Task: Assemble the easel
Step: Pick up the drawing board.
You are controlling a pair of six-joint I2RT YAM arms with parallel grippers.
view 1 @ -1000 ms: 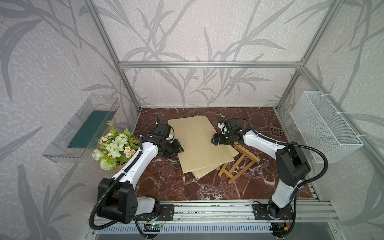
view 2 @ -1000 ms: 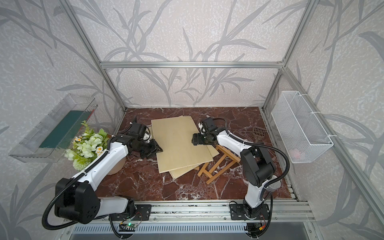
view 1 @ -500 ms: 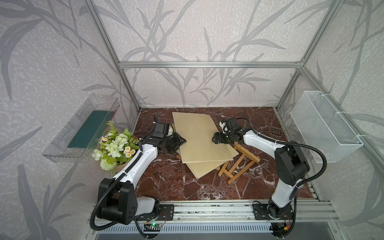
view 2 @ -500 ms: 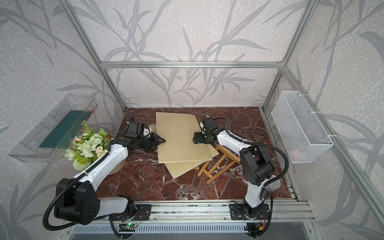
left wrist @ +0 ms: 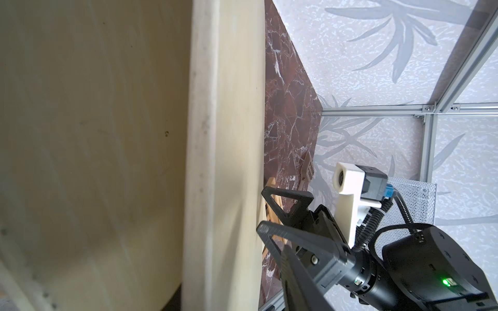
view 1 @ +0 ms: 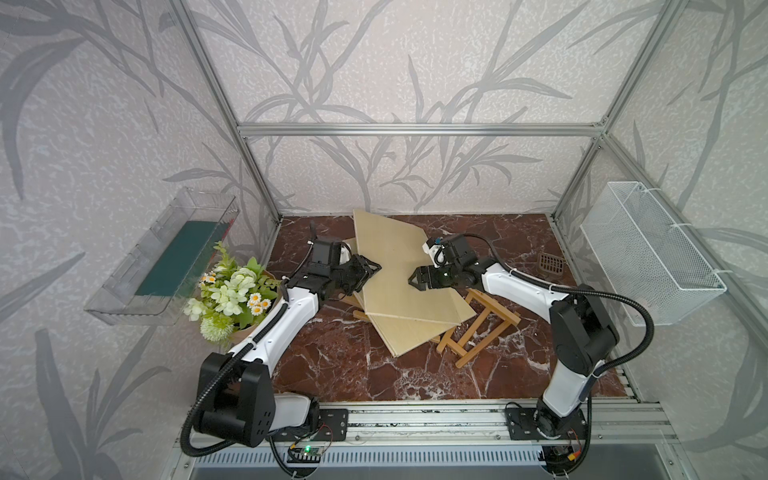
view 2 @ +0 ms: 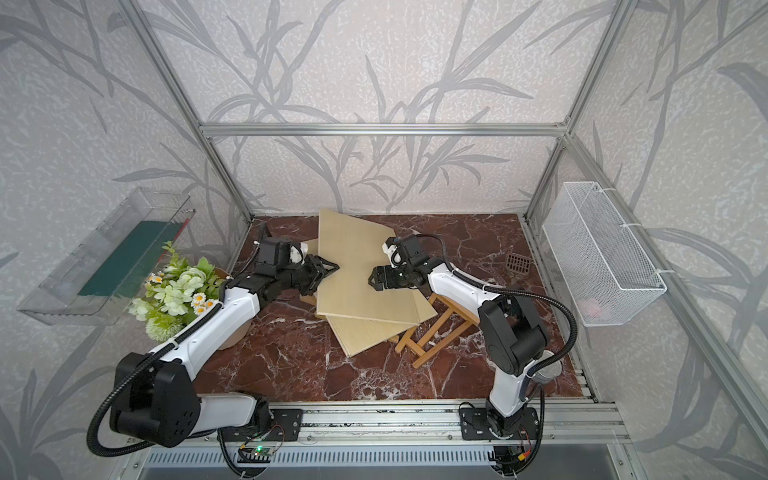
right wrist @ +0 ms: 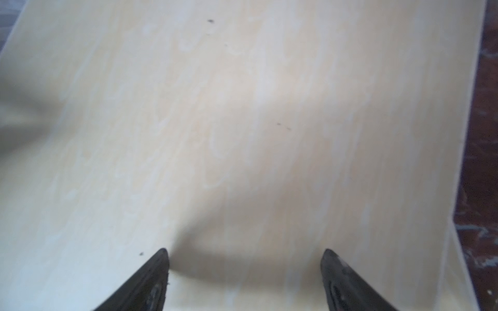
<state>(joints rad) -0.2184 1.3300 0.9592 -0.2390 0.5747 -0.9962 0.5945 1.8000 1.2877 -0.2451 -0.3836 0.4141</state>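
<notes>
Surface: red-brown marble tabletop (view 1: 353,365) in an aluminium-framed cell with leaf-patterned walls; flowers (view 1: 230,291) stand at its 9 o'clock edge.
Left arm: reaches from the near-left base toward 1 o'clock, forearm low, wrist pointing toward 3 o'clock.
Left gripper (view 1: 371,270): fingers pinched on the 9 o'clock edge of the upper board (view 1: 395,257); that edge fills the left wrist view, seen close up.
Right arm: elbow raised at 4 o'clock, forearm stretched toward 10 o'clock.
Right gripper (view 1: 414,281): fingers spread wide with nothing between them, over the board's face near its 3 o'clock side; whether they touch the wood cannot be told.
Upper board: pale, plain, thin wood; sits from the table centre toward 12 o'clock, raised and tilted, far corner showing against the foot of the back wall.
Lower board (view 1: 409,334): same pale wood, lying beneath, half covered, poking out toward 6 o'clock.
Easel frame (view 1: 482,328): honey-coloured slats, lying down at 4 o'clock, one end under the boards.
</notes>
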